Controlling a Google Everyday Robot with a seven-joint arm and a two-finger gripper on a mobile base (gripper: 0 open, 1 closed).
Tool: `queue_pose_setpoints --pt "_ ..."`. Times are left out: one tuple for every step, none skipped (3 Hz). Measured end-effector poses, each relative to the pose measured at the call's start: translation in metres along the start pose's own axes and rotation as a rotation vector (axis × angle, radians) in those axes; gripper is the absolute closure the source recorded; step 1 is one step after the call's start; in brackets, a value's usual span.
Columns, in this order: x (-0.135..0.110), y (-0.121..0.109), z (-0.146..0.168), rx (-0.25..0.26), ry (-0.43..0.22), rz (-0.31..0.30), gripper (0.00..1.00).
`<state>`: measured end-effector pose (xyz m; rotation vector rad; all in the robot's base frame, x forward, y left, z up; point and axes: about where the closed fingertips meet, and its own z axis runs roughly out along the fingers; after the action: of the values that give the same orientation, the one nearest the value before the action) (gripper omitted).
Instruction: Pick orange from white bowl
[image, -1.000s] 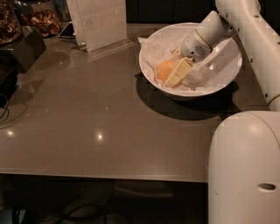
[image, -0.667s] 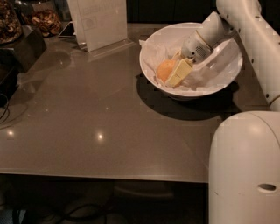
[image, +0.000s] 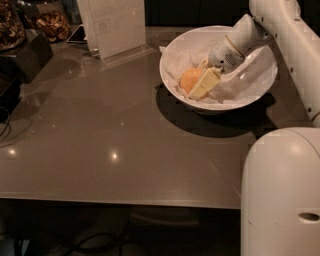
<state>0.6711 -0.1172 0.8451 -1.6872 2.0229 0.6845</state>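
The white bowl (image: 172, 57) stands at the back right of the table, lined with crumpled white paper. The orange (image: 189, 79) lies inside it, left of centre. My gripper (image: 201, 77) reaches down into the bowl from the upper right. Its pale fingers (image: 206, 84) lie against the orange's right side, one in front and one behind, and are closed on it. The orange rests low in the bowl on the paper.
A white sign holder (image: 114, 27) stands at the back, left of the bowl. Dark containers with snacks (image: 47, 24) and a black box (image: 22, 55) sit at the far left. Part of my white arm (image: 282, 192) fills the lower right. The grey table (image: 100, 135) stretches out in front.
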Motion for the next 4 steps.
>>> queue_pose_setpoints --pt "0.000 0.006 -0.018 0.036 -0.057 0.005 1.00" --pt "-0.007 0.018 -0.047 0.084 -0.119 -0.018 1.00" --pt "-0.014 0.033 -0.073 0.127 -0.165 -0.044 1.00" --pt "-0.022 0.071 -0.114 0.166 -0.242 -0.080 1.00"
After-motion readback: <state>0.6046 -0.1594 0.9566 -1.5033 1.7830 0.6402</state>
